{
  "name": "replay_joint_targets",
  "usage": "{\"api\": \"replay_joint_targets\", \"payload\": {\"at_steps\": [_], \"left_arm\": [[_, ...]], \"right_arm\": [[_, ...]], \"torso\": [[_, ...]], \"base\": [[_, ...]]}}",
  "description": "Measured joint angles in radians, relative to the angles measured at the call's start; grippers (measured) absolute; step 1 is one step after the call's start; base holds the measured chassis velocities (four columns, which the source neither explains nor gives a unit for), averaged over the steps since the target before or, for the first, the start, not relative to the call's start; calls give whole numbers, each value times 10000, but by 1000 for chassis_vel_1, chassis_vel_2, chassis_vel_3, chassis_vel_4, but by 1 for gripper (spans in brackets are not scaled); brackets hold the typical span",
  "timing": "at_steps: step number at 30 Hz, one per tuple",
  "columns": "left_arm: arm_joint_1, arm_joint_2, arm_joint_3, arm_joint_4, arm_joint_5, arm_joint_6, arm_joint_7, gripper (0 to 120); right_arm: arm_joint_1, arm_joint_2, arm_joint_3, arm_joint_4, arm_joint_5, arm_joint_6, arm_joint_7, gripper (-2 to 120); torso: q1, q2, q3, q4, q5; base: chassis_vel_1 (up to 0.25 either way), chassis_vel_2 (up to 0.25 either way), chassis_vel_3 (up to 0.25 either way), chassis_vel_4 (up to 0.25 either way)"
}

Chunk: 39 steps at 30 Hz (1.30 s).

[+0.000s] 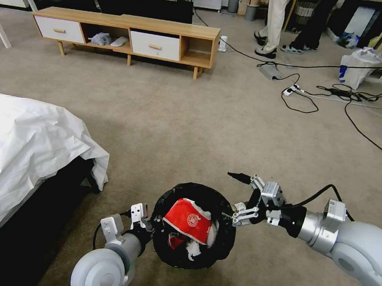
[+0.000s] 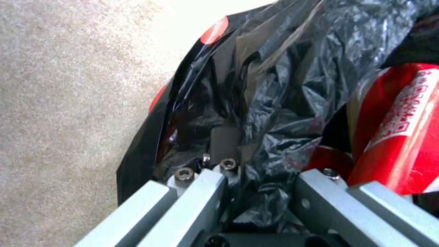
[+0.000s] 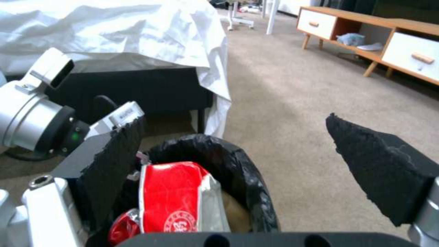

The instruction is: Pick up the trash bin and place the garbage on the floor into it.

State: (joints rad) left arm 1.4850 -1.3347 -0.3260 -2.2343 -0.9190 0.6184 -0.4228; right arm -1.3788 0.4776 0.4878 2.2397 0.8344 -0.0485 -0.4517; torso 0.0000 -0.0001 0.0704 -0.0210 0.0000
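Jaws: left gripper [image 1: 148, 222] pinches what looks like only the liner at the near-left rim of the round black-bagged trash bin [image 1: 225, 245], held above the beige carpet floor [image 1: 179, 129]; right gripper [image 1: 239, 196] gapes empty above the right rim. Risk: liner slips, red wrapper [image 1: 188, 220] spills

You see the trash bin [image 1: 222, 244] lined in crinkled glossy black plastic, held above the floor [image 1: 179, 129] of matt short-pile carpet.

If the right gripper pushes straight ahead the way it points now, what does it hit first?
Most likely the white-sheeted bed: the open right gripper points almost level, well above the trash bin's rim and the red wrapper inside, though depth is uncertain.
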Motion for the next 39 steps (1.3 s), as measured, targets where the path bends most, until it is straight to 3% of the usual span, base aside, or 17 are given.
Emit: {"api": "replay_joint_targets", "payload": {"at_steps": [18,26,34,39], "left_arm": [[313,143,-689,-584,-6,-145,-137,0],[414,56,-1386,-696,-111,-219,-150,0],[499,90,-1781,-789,-138,-247,-150,0],[688,69,-1879,-782,451,-268,-4,0]], "right_arm": [[-597,1025,735,-773,-319,233,712,100],[-356,1847,103,-1483,-726,16,1646,100],[-24,2233,-481,-1892,-706,-311,2295,100],[21,2807,-841,-2109,-735,-526,2950,100]], "torso": [[0,0,0,-1,0],[0,0,0,0,1],[0,0,0,0,-1],[0,0,0,0,1]], "base": [[0,0,0,0],[0,0,0,0],[0,0,0,0],[0,0,0,0]]}}
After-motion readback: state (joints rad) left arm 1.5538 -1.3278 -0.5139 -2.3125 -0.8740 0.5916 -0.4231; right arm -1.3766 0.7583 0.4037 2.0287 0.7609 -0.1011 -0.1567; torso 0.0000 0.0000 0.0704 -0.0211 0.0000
